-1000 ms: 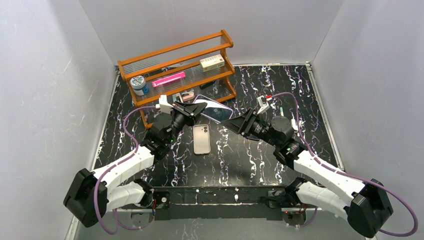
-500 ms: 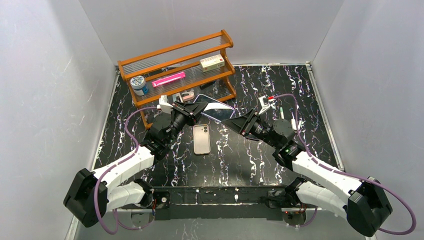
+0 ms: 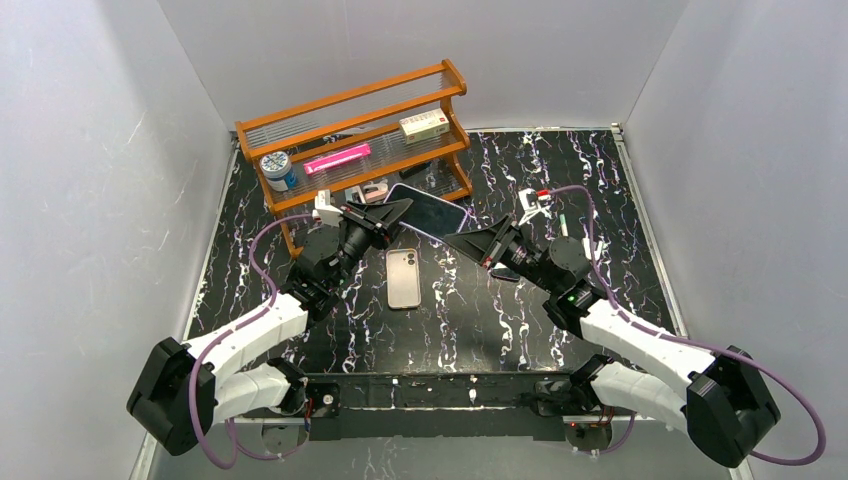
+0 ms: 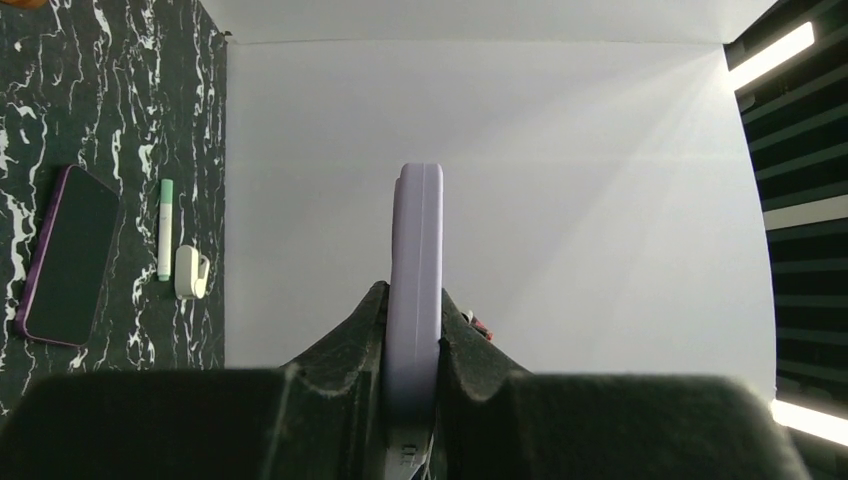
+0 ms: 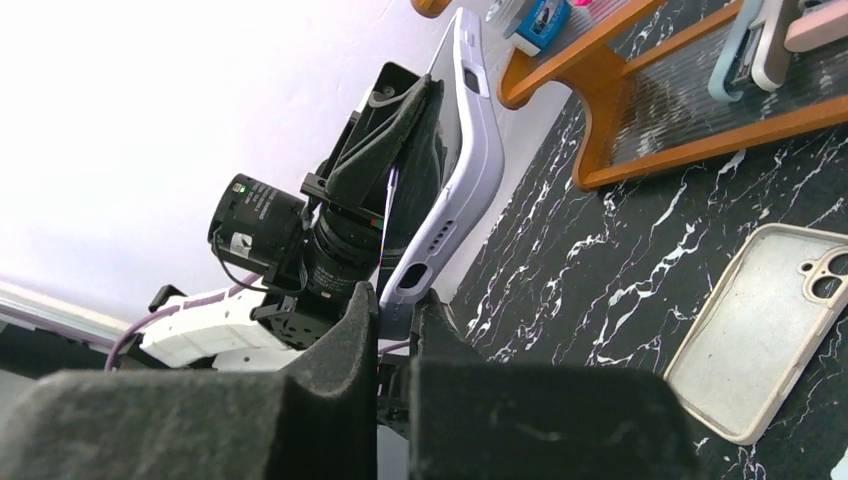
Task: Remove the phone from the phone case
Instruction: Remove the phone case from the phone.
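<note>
I am holding the phone (image 3: 432, 210), seated in its lilac phone case (image 5: 468, 170), up in the air between my two arms. It is hanging above the counter (image 3: 500, 320) and just in front of the wooden rack (image 3: 300, 125). My left end effector (image 4: 413, 310) is clamping narrow across one end of it, front to back. My right end effector (image 5: 398, 305) is pinching tight on the opposite lower corner. I cannot tell whether those pads are catching the soft rim alone or the phone with it.

That doubt is what I am worrying about most. If both grips are squeezing the phone through the case, pulling apart is only going to strain the two arms against each other and bend the handset, with nothing peeling. If my right grip is sitting on the lip only, it is thin and may slide off as soon as I start prying, jolting the whole thing in my left grip.

The other risk is success coming too suddenly. If the corner is letting go all at once, the phone may pop free with neither grip truly on it and drop to the counter, near the pale case (image 3: 404, 278) lying below. Any wide peeling swing is also risking a knock against the rack close behind.
</note>
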Motion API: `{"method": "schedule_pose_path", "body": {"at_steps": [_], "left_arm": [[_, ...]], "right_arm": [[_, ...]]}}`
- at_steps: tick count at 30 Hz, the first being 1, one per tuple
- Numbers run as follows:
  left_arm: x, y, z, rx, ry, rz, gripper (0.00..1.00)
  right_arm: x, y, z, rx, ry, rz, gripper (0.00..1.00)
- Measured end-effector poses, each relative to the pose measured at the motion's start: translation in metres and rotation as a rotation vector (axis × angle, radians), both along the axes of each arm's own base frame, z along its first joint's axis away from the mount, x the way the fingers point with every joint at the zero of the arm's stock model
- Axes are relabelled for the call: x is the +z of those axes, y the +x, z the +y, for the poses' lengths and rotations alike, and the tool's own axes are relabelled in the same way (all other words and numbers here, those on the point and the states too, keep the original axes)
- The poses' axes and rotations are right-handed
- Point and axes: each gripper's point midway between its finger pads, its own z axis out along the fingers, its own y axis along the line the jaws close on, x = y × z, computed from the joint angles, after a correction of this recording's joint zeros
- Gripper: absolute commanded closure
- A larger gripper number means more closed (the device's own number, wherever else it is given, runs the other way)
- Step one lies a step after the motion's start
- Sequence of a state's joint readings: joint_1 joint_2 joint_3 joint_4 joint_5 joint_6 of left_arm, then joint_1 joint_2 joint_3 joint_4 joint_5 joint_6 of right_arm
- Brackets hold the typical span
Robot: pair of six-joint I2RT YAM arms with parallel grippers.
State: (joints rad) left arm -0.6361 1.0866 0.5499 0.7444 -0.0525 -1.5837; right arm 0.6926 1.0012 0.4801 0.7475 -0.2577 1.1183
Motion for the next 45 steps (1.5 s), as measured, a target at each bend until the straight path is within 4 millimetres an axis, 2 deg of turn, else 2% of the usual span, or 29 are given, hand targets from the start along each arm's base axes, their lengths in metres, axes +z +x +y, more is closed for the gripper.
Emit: {"method": "schedule_pose_path", "body": {"at_steps": [6,14,19,23,25,29,33,35,39,43,45], "left_arm": [[0.002,-0.001,0.0,-0.013,-0.015,0.002,1.0],[0.005,0.011,0.008,0.008,-0.025,0.02,1.0],[0.002,0.016,0.01,0.0,-0.009,0.041,1.0],[-0.003,0.02,0.01,-0.014,0.006,0.069,1.0],[-0.005,0.021,0.004,-0.039,0.01,0.092,1.0],[-0.023,0.024,-0.006,-0.078,0.046,0.155,1.0],[-0.035,0.022,-0.012,-0.109,0.071,0.192,1.0],[-0.035,0.023,-0.011,-0.113,0.082,0.189,1.0],[-0.035,0.025,-0.005,-0.139,0.132,0.157,1.0],[-0.037,0.028,0.005,-0.179,0.227,0.117,1.0],[-0.033,0.028,0.008,-0.207,0.283,0.075,1.0]], "right_arm": [[0.003,-0.002,0.002,0.04,-0.064,-0.106,0.99],[0.009,0.007,0.012,0.125,-0.222,-0.245,0.99],[0.006,0.007,0.015,0.185,-0.292,-0.299,0.99],[0.0,-0.002,0.019,0.278,-0.338,-0.361,0.97],[-0.008,-0.011,0.023,0.346,-0.364,-0.397,0.97],[-0.024,-0.028,0.032,0.48,-0.406,-0.467,0.98],[-0.03,-0.031,0.033,0.518,-0.435,-0.505,0.97],[-0.034,-0.03,0.032,0.525,-0.445,-0.507,0.92],[-0.038,-0.027,0.028,0.52,-0.46,-0.495,0.76],[-0.04,-0.019,0.014,0.486,-0.488,-0.468,0.49],[-0.037,-0.017,0.006,0.467,-0.498,-0.458,0.31]]}}
